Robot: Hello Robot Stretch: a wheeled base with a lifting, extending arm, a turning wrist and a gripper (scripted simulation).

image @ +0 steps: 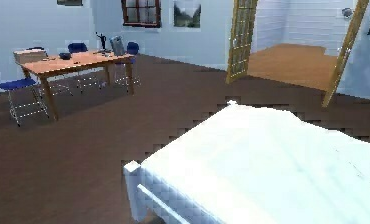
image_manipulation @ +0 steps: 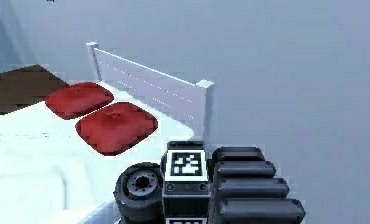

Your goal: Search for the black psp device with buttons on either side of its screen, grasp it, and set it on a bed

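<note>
The dark floor (image: 93, 140) lay open on the left — the white bed (image: 278, 165) filled the near right, a table (image: 78, 64) with chairs (image: 23, 100) stood far left.

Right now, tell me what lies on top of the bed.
Two red pillows lie on the white bed beside its headboard. The dark arm covers the mattress's near edge, hiding whatever lies there.

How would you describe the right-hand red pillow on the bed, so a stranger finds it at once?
Find the white bed with its slatted headboard in the arm side view. Two red pillows lie before it. The wanted pillow is the one toward the view's right, closer to the headboard's right-hand post; the other pillow lies farther left.
</note>
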